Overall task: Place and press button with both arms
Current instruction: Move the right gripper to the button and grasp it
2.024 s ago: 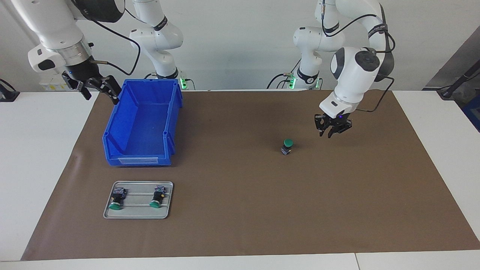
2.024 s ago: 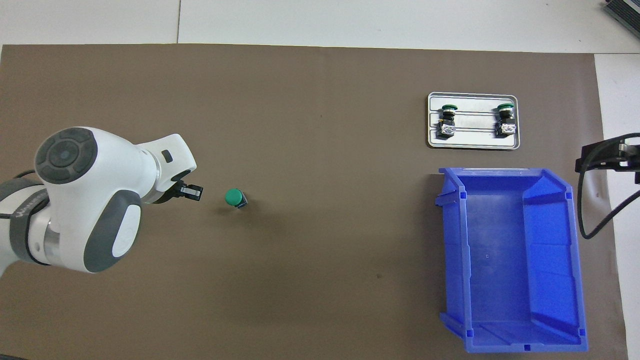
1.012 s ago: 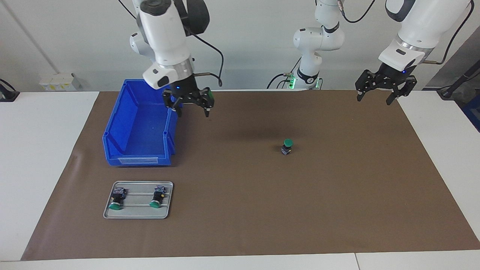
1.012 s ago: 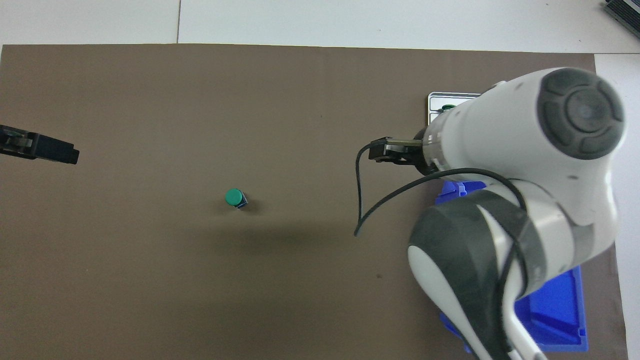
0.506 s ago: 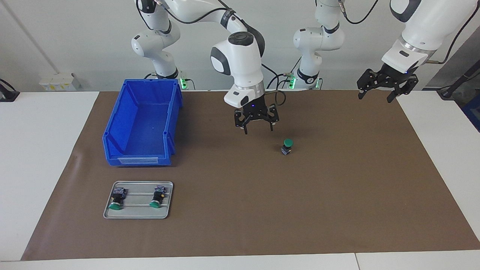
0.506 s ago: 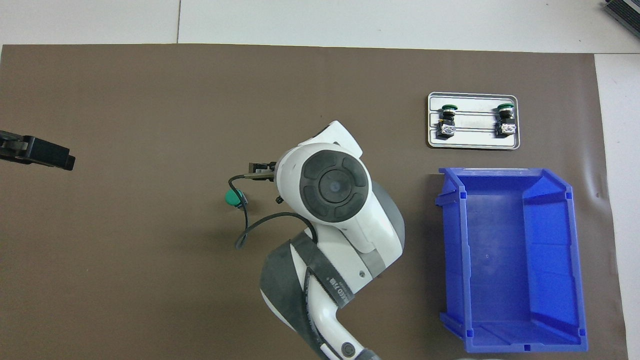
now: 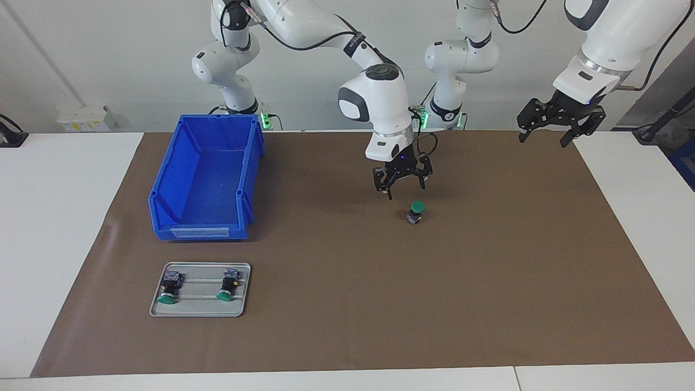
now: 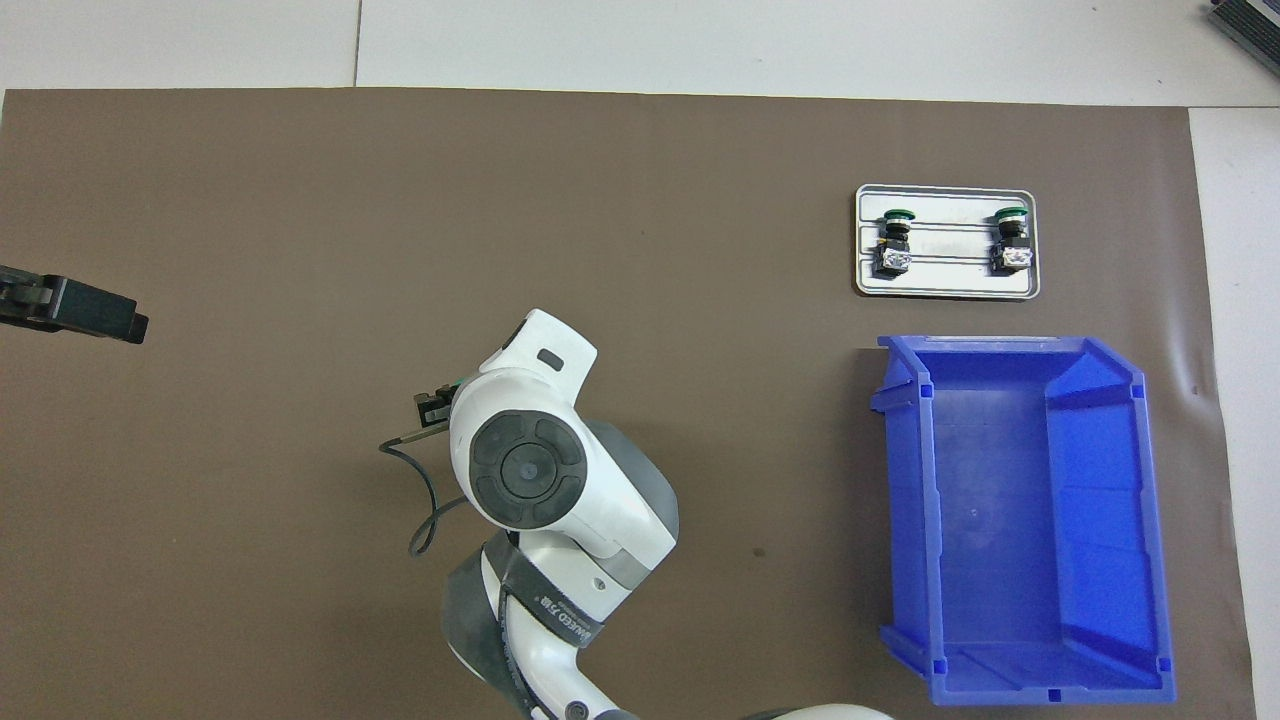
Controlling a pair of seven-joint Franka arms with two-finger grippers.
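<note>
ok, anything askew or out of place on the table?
Nothing stands out. One button stands upright on the mat, cap up; two more lie in the grey tray. The blue bin sits square and empty.

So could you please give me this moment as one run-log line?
right gripper: open, above mat beside button, not touching | left gripper: open, waiting raised | button: upright on mat

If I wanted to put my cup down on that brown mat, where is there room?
The widest bare stretch lies between the tray and the mat's edge at the left arm's end, farther from the robots than the lone button. Crowded: around the blue bin and tray, and under the right gripper.
</note>
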